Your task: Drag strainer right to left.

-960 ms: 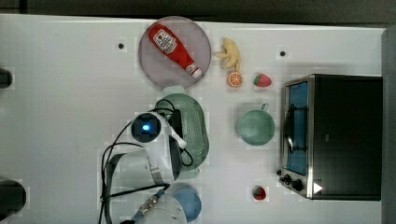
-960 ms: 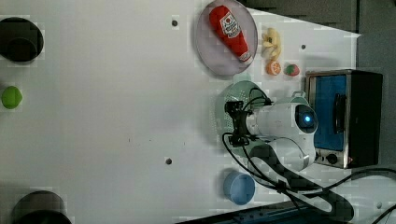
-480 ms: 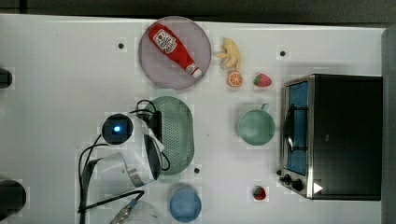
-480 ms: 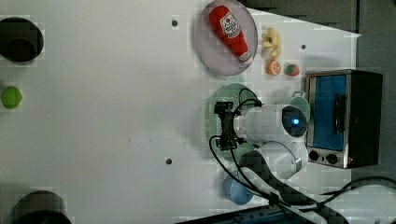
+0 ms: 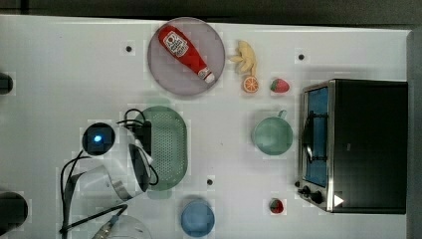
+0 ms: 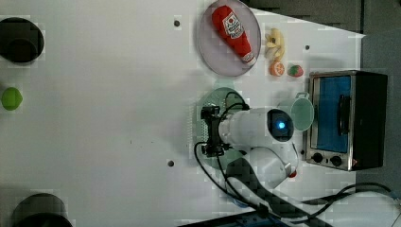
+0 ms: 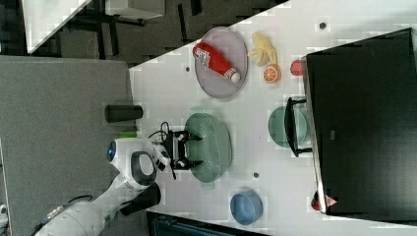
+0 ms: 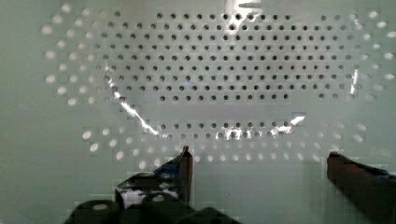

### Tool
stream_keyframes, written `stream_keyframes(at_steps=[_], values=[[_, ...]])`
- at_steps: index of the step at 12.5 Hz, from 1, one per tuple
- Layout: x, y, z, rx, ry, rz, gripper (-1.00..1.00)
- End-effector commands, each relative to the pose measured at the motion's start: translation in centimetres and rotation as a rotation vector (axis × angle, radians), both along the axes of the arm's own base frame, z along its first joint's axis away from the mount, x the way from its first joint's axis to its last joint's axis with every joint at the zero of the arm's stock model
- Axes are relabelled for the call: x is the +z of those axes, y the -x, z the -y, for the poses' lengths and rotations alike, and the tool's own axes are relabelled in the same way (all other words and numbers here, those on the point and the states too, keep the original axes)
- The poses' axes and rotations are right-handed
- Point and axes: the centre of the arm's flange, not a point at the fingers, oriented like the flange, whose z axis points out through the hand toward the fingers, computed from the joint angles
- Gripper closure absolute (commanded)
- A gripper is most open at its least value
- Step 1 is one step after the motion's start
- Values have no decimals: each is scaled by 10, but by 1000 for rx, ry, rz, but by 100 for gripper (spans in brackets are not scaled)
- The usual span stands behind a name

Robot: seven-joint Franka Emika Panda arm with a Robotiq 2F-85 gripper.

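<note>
The strainer is a pale mint-green oval colander lying on the white table, left of the green cup in the top view. My gripper reaches down into the top view's left side of its bowl. In the right view the gripper stands open, its two black fingers spread over the strainer. In the wrist view the perforated bowl lies close ahead, and both fingertips are wide apart with nothing gripped between them. In the left view, the arm covers most of the strainer.
A grey plate with a ketchup bottle lies behind the strainer. The green cup and toaster oven stand on the top view's right. A blue bowl sits at the front. Toy fruit lies near the plate. A dark cylinder stands at the top view's left.
The arm and the strainer have slid toward the top view's left, away from the green cup. The fingers have stayed spread apart.
</note>
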Motion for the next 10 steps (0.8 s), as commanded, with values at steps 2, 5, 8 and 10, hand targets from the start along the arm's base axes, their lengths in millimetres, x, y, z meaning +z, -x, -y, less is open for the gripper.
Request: stream_keyframes(at_steps=[2, 5, 8, 10], values=[[15, -11, -45, -37, -54, 35, -100], [16, -13, -69, -43, -84, 37, -100], [16, -16, -93, -57, -112, 37, -100], [15, -16, -107, -56, -124, 37, -100]])
